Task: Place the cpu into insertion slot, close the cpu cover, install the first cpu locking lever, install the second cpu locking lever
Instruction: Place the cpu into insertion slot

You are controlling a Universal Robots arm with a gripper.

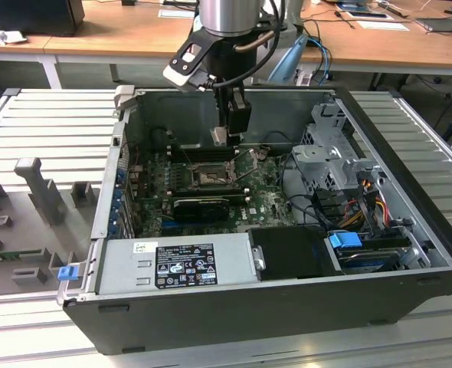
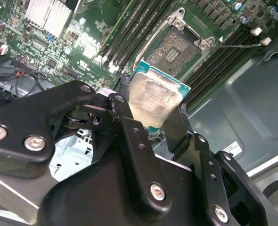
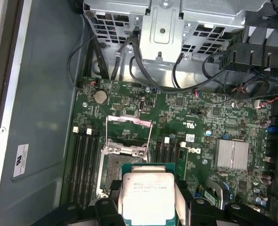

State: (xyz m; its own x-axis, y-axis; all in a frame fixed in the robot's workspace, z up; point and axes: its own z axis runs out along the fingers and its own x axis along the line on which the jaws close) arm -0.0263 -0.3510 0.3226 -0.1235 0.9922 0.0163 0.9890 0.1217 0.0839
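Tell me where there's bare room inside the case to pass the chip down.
Free: the bare grey case panel beside the memory slots, and the open socket itself. Crowded: cables by the drive cage, and parts around the heat sink. The pincer holds the chip.

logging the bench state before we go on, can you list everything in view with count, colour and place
computer case: one, black, open, on the slatted metal table
motherboard: one, green, inside the case
insertion slot: one, black-rimmed, empty, on the motherboard
cpu cover: one, dull metal, raised off the slot
power supply: one, grey, along the case's black wall
drive cage: one, silver, exterior view's right of the motherboard
heatsink: one, silver, on the motherboard
cpu: one, silvery, green-edged, held above the motherboard
tool: one, black, shut on the cpu
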